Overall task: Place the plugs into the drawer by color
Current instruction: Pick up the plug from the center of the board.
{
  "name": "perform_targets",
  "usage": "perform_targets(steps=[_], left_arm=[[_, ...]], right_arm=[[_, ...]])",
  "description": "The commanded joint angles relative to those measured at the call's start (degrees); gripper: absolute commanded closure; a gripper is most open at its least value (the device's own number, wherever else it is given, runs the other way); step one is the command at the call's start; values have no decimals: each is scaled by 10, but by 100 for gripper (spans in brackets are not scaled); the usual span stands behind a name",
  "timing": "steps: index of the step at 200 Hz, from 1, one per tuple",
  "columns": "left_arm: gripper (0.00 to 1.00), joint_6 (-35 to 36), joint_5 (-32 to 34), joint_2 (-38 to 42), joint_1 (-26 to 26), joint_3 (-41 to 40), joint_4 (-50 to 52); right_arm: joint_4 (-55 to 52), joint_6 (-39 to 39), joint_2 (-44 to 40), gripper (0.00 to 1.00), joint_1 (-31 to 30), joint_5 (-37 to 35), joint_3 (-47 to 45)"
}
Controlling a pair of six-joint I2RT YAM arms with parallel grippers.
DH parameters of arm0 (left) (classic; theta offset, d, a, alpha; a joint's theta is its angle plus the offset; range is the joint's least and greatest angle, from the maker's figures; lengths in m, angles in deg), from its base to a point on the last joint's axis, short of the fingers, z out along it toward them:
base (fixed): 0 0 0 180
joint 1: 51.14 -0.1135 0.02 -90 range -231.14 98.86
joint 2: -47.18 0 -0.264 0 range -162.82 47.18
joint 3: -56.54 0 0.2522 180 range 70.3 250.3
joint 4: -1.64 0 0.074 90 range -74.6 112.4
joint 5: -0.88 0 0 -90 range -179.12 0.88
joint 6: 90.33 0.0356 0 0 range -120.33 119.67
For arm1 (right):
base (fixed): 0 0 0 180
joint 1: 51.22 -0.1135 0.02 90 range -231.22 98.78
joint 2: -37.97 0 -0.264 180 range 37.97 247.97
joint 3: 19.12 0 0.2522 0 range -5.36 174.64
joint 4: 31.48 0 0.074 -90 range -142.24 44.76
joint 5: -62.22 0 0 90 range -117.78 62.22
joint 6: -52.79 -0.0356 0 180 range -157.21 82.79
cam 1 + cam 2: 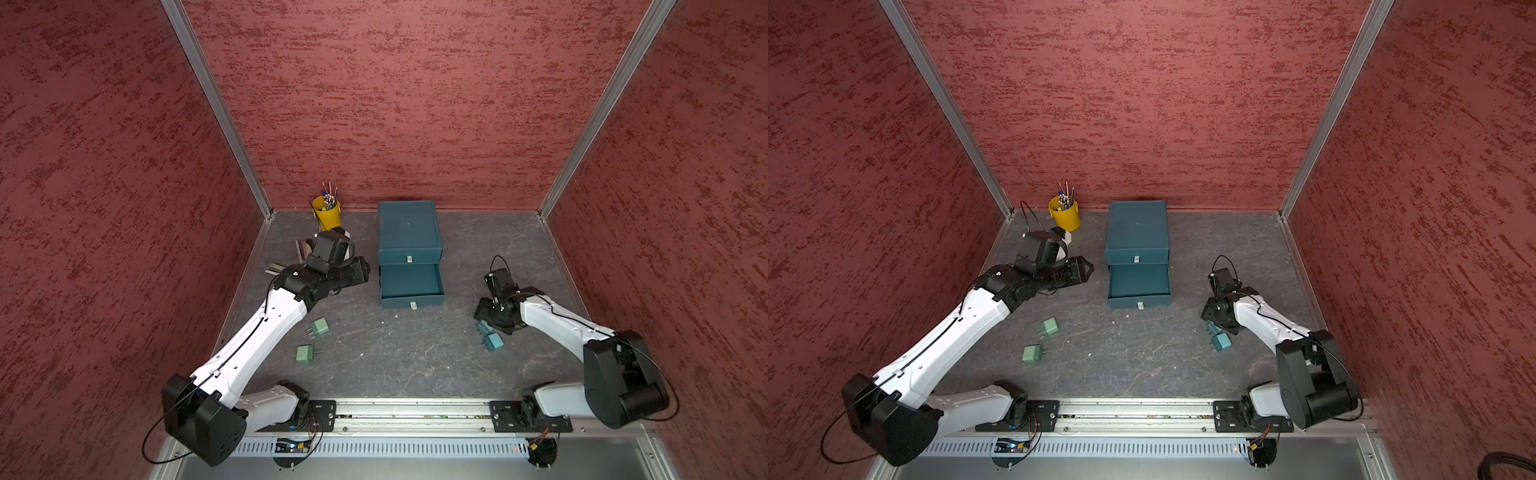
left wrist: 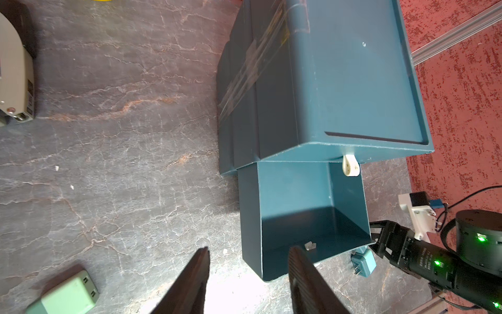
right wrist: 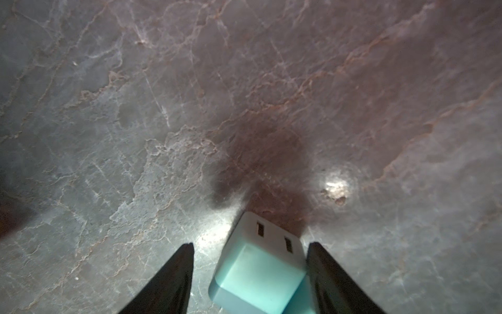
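1. I'm working in a robot lab test cell: red textured walls [image 1: 395,104] box it in at 9, 12 and 3 o'clock.
2. Bare aluminium posts [image 1: 216,108] frame those panels.
3. Both arms [image 1: 257,332] bolt to a metal rail [image 1: 411,415] at 6 o'clock, with exposed wiring [image 1: 313,430] and a slotted cable duct [image 1: 395,449] alongside.
4. A few desk items stand on a stone-print mat [image 1: 415,365]: a pen cup [image 1: 326,214] at 11 o'clock and drawers [image 1: 409,226] at 12.
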Motion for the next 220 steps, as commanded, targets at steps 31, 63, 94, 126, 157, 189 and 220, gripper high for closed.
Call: perform_targets(steps=[31, 63, 94, 126, 157, 189, 220], left_arm=[[35, 7, -8, 0, -2, 22, -25], [25, 16, -10, -29, -5, 64, -39], [21, 24, -32, -84, -17, 105, -46], [21, 33, -58, -144, -34, 139, -56], [23, 37, -98, -203, -50, 174, -42], [26, 36, -102, -228, -53, 169, -43], [27, 32, -103, -227, -54, 148, -52]], right_arm=[[43, -5, 6, 46, 4, 13, -23], [49, -4, 19, 67, 3, 12, -26], [46, 2, 7, 80, 3, 2, -27], [17, 15, -25, 92, 2, -8, -6], [-32, 30, -83, 94, -19, -39, 30], [-81, 40, -124, 96, -76, -79, 84], [-91, 44, -146, 96, -184, -113, 158]])
